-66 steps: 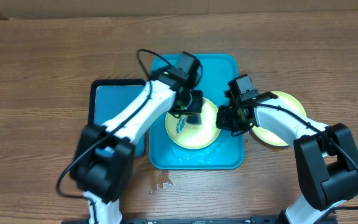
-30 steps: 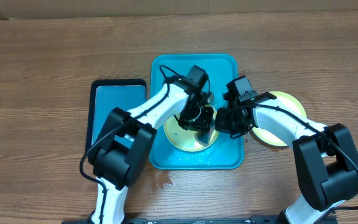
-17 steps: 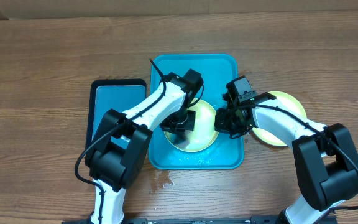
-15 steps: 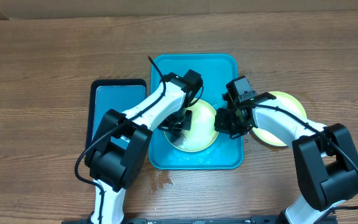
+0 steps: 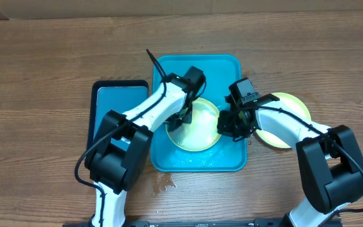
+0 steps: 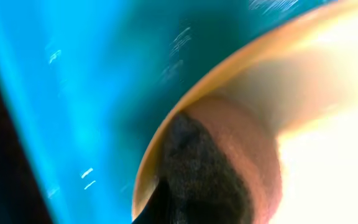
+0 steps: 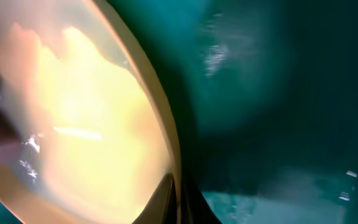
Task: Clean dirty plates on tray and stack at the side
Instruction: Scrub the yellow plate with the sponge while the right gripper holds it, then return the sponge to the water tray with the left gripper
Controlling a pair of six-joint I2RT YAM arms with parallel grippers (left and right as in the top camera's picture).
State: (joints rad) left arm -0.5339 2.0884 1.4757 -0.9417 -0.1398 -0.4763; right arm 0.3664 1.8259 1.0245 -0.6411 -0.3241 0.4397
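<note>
Crowding opposite rims of the plate point(image 5: 201, 131) inside the tray point(image 5: 221, 65), the left hand point(image 5: 180, 118) and right hand point(image 5: 225, 125) are both closed; blurred wrist views hide any grip.

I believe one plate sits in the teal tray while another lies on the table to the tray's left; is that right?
Not quite: the other plate lies on the table to the right of the teal tray, as the overhead view shows. The first plate does sit in the tray.
</note>
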